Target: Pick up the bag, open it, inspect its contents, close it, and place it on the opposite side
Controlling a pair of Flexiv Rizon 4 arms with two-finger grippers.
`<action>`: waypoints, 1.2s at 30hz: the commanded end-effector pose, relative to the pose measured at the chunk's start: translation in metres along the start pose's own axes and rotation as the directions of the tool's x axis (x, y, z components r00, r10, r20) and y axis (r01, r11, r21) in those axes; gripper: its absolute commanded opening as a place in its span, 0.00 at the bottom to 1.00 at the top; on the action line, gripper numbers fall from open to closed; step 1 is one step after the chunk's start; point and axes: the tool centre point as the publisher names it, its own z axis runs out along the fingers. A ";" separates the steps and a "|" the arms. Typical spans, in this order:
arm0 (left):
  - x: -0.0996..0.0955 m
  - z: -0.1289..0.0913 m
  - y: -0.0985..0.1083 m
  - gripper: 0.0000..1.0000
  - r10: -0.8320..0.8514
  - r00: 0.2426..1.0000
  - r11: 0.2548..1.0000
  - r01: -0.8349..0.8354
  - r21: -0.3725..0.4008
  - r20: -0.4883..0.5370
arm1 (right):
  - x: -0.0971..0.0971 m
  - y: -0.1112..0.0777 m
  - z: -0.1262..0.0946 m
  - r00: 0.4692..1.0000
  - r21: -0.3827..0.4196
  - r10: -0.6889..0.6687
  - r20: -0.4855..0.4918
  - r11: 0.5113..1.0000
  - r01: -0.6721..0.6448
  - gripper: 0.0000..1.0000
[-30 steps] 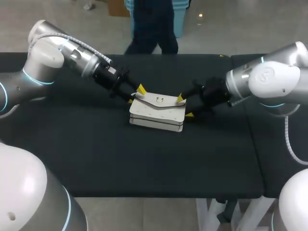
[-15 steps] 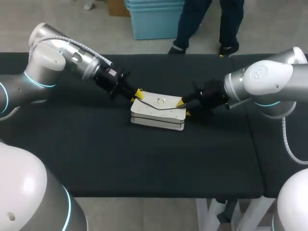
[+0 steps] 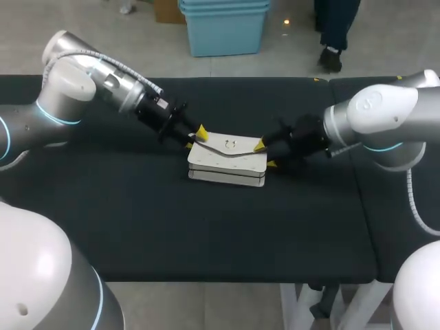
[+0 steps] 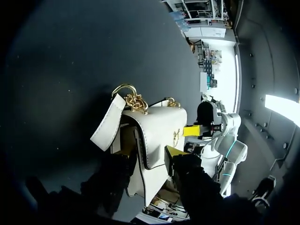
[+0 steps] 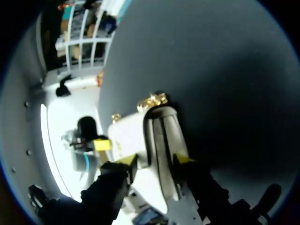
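A white bag point(image 3: 227, 159) with a flap and a gold clasp lies flat on the black table point(image 3: 206, 227), near the middle. My left gripper point(image 3: 194, 137) is at its left end and my right gripper point(image 3: 265, 154) at its right end. In the left wrist view the bag point(image 4: 157, 126) fills the gap of the left gripper point(image 4: 147, 157). One yellow tip presses the flap and the other finger is dark behind the bag. A gold chain point(image 4: 133, 99) and a strap tab stick out ahead. In the right wrist view both yellow tips of the right gripper point(image 5: 154, 160) hug the bag's end point(image 5: 129, 133).
The table's front edge runs below the bag, with bare black cloth on every side of it. A seam point(image 3: 344, 137) splits off a second table section at the right, under my right arm.
Both grippers drew their fingers together at the bag's ends half a second ago, then spread them somewhat again. The bag has hardly shifted on the table.
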 end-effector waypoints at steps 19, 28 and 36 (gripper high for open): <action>0.004 -0.002 -0.001 0.35 0.002 1.000 0.999 -0.003 0.032 0.010 | 0.005 0.001 -0.015 1.000 -0.032 -0.005 0.008 0.999 0.005 0.60; 0.000 0.008 -0.007 0.40 -0.003 1.000 1.000 0.003 0.022 0.006 | 0.003 0.001 0.004 1.000 0.005 0.008 0.008 1.000 -0.008 0.53; -0.004 0.010 -0.009 0.00 -0.026 0.999 0.999 0.025 0.026 0.034 | 0.003 0.002 0.009 0.999 0.002 0.023 0.024 1.000 -0.023 0.00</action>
